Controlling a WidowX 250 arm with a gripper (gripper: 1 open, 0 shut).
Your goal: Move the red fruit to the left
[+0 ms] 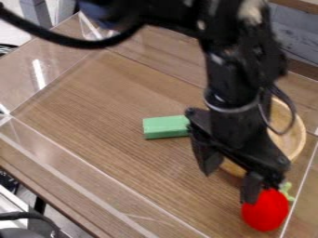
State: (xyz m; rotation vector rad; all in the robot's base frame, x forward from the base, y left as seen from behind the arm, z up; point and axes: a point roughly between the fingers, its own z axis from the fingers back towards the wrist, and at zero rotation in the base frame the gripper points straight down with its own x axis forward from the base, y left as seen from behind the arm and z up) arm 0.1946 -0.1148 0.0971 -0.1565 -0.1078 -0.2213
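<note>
The red fruit [263, 211] lies on the wooden table at the lower right, its green leafy cap [284, 190] pointing up and right. My gripper [233, 174] hangs just left of and above it, jaws open and pointing down. One finger [255, 184] stands right at the fruit's upper left edge; I cannot tell whether it touches. Nothing sits between the fingers.
A flat green block [163, 126] lies left of the gripper. The wooden bowl [296, 136] is at the right, mostly hidden behind the arm. Clear plastic walls [37, 139] ring the wooden table [99, 102].
</note>
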